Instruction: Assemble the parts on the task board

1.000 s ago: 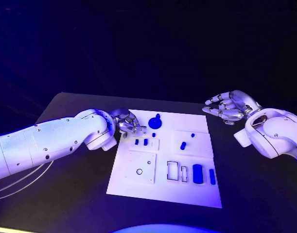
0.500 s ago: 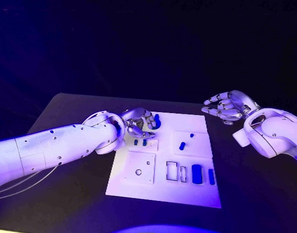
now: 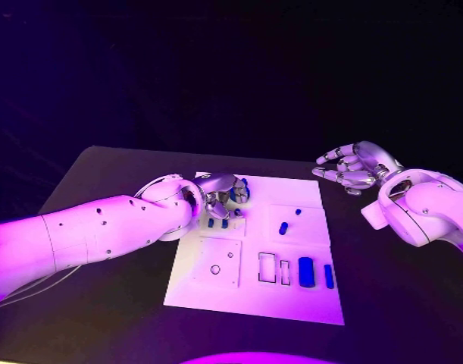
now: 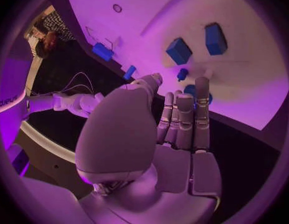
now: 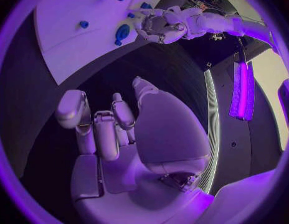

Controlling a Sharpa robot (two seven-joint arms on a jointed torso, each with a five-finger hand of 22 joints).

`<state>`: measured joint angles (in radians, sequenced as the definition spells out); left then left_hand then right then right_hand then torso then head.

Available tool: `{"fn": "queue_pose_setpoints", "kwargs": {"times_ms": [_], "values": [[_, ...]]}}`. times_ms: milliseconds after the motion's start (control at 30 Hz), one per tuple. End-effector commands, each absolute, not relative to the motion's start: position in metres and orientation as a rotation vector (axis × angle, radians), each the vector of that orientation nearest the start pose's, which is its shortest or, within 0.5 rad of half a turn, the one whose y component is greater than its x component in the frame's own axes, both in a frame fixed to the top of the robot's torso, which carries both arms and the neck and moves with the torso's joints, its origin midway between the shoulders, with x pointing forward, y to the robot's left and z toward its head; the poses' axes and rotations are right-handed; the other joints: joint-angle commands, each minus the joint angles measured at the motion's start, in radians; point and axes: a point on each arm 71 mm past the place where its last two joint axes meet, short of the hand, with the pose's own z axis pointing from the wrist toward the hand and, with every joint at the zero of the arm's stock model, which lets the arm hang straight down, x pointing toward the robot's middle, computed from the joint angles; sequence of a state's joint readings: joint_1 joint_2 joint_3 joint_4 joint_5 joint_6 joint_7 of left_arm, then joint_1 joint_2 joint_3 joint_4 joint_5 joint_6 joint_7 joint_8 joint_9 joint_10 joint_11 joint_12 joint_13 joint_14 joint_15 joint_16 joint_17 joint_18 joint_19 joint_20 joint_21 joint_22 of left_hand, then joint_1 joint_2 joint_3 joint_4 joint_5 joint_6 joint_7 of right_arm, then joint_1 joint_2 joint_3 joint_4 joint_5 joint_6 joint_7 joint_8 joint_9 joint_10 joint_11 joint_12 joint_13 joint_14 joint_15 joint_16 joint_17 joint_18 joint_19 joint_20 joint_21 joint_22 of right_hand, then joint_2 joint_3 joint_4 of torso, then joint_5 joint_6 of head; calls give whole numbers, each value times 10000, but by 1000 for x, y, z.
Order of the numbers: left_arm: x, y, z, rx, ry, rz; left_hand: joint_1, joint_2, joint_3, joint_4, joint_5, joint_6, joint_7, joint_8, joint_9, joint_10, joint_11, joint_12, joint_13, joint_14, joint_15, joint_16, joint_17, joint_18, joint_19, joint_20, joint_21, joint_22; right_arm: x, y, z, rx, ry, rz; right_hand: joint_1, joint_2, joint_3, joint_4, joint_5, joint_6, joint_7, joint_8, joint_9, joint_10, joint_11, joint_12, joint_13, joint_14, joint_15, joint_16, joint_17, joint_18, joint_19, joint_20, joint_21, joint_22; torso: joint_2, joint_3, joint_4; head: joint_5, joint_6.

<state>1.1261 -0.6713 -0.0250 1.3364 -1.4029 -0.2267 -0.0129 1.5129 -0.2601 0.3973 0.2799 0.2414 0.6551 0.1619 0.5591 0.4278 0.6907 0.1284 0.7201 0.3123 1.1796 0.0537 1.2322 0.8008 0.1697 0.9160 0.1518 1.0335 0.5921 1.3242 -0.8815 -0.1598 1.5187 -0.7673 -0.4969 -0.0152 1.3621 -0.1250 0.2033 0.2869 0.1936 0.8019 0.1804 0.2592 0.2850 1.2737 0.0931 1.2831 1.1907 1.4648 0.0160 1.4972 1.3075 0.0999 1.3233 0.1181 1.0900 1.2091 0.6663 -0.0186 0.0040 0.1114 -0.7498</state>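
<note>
The white task board (image 3: 255,296) lies in the middle of the table. My left hand (image 3: 223,196) hovers over its far left corner, fingers straight and side by side (image 4: 185,112), their tips at a round blue part (image 4: 190,89) (image 3: 242,188). A small blue peg (image 4: 182,74) stands just beyond the fingertips. Two small blue blocks (image 4: 179,50) (image 3: 211,223) sit close by in their plate. I see nothing held in this hand. My right hand (image 3: 351,168) hangs off the board's far right edge, fingers loosely bent (image 5: 101,129) and empty.
An oblong blue part (image 3: 283,227) and a tiny one (image 3: 297,211) lie on the board's right half. Two long blue parts (image 3: 305,271) stand beside empty rectangular slots (image 3: 267,267) near the front. A round hole (image 3: 216,268) marks the square plate at front left.
My left hand has moved right, from the board's left edge onto its far left corner by the round blue part. The right hand has stayed put.
</note>
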Motion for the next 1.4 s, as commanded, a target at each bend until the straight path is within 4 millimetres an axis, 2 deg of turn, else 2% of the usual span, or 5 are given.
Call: {"fn": "queue_pose_setpoints", "kwargs": {"times_ms": [33, 367, 767, 1067, 1400], "values": [[501, 158, -233, 2226, 18097, -6820, 136, -7, -9, 19, -46, 108, -22, -85, -92, 79, -25, -32, -68, 106, 9, 126, 85, 142, -78, 24, 78, 42, 497, -235, -166, 4896, 16249, 8756, -14, 75, 13, -21, 9, -35, -26, 41, 9, 1, -16, -1, 5, 603, -9, -46, 886, 74, 34, 1, 14, 9, 9, 3, 2, -15, -3], [502, 153, -238, 2559, 18799, -6317, 279, 16, 329, 0, -51, 914, -244, -506, -641, 530, -127, -45, -477, 432, -73, 720, 402, 149, -113, -35, 436, 295, 497, -234, -166, 4889, 16261, 8767, -5, 77, 17, -27, 11, -32, -27, 45, 10, 9, -18, 7, 14, 605, -10, -43, 894, 69, 47, 1, 34, 26, -12, 3, 11, -14, -43], [508, 150, -241, 2522, 18904, -6026, 405, 72, 789, -120, -31, 1435, -247, -778, -866, 965, -194, -154, -768, 775, -137, 1100, 691, 101, 124, -102, 875, 761, 497, -234, -166, 4879, 16264, 8778, -5, 77, 17, -27, 11, -32, -27, 45, 10, 9, -18, 7, 14, 605, -10, -43, 894, 69, 47, 1, 34, 26, 2, -6, -3, -30, -15], [510, 147, -244, 2519, 19038, -6042, 384, 74, 970, -145, -42, 1531, -264, -860, -912, 1095, -228, -193, -846, 835, -167, 1165, 727, 86, 168, -123, 988, 887, 497, -234, -166, 4878, 16275, 8780, 2, 87, 23, -28, 12, -23, -29, 54, 12, 19, -20, 15, 20, 609, -12, -39, 904, 69, 50, 0, 33, 29, -5, 21, 7, -28, -45], [512, 148, -245, 2436, 19190, -5947, 335, 162, 1262, -251, -60, 1775, -284, -974, -941, 1442, -356, -238, -969, 1010, -271, 1323, 897, 35, 365, -190, 1252, 1249, 497, -234, -166, 4883, 16274, 8777, 2, 87, 23, -28, 12, -23, -29, 54, 12, 19, -20, 15, 20, 609, -12, -39, 904, 69, 50, 0, 33, 29, -10, 4, 6, -52, -51]]}}
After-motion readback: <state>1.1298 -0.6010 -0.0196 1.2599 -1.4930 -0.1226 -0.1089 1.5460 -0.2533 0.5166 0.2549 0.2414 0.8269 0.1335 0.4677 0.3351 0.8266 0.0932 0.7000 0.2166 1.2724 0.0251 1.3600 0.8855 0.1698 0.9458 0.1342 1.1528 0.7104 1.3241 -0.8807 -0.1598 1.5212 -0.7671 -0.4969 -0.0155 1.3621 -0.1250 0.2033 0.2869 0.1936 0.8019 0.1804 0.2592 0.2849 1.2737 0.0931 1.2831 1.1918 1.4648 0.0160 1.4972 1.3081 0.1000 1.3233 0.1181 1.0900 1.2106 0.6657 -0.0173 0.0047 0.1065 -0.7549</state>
